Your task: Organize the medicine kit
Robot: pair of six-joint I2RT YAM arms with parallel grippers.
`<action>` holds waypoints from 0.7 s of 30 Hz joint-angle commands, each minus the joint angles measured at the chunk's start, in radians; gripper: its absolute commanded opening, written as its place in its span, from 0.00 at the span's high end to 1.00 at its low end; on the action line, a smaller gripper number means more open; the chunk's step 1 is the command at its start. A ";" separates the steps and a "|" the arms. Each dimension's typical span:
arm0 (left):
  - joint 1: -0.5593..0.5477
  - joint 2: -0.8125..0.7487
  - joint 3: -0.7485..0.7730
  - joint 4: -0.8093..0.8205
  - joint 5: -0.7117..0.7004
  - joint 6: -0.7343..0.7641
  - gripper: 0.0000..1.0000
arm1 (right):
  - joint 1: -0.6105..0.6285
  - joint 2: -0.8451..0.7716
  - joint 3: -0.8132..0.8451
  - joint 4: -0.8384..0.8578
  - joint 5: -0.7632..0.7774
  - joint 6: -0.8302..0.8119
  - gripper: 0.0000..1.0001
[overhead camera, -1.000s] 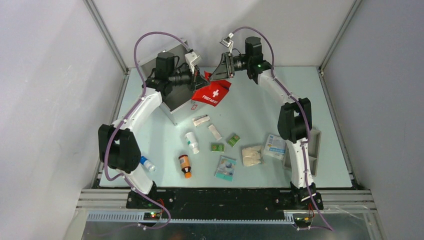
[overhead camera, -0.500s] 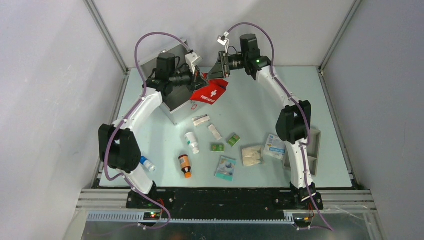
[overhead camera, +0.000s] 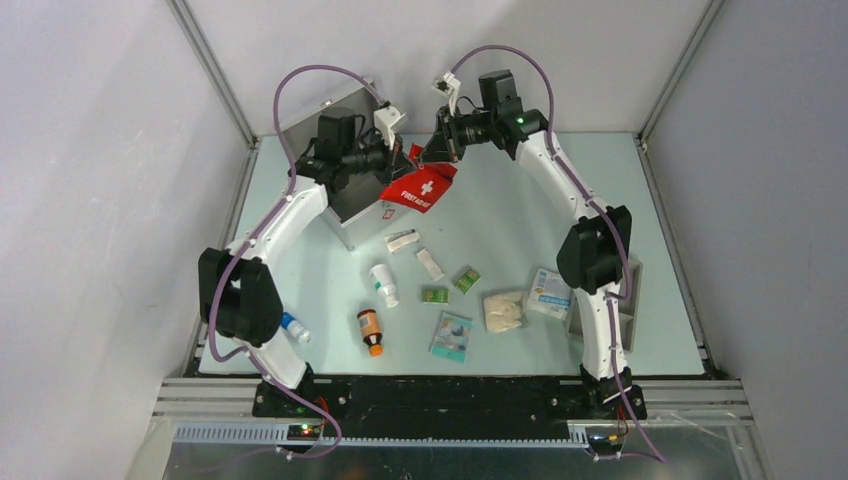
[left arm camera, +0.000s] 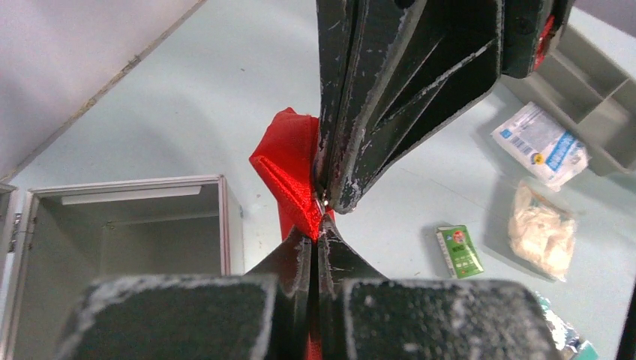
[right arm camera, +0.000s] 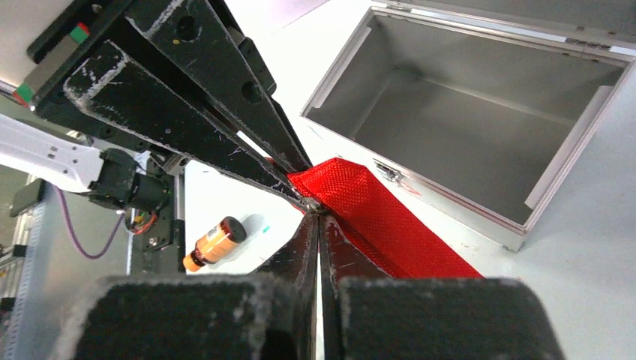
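We see our left gripper [left arm camera: 318, 236] with its jaws pressed together on the top edge of the red first-aid pouch [left arm camera: 289, 176]. Our right gripper [right arm camera: 319, 225] is pinched just as tightly on that same edge from the opposite side, so the two sets of tips meet almost point to point. Held between us, the pouch hangs above the table [overhead camera: 500, 210], just to the right of the medicine kit [right arm camera: 450, 142], which stands at the far left of the table with its lid open.
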 commanded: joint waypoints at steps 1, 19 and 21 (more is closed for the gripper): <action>-0.012 -0.047 0.006 0.052 -0.032 0.054 1.00 | 0.006 -0.043 -0.006 -0.043 0.110 -0.055 1.00; 0.006 -0.090 0.041 0.056 -0.030 0.083 1.00 | -0.075 -0.057 -0.228 -0.076 0.256 0.072 1.00; 0.021 -0.085 0.056 0.065 0.025 0.047 1.00 | -0.092 -0.054 -0.255 -0.079 0.278 0.076 1.00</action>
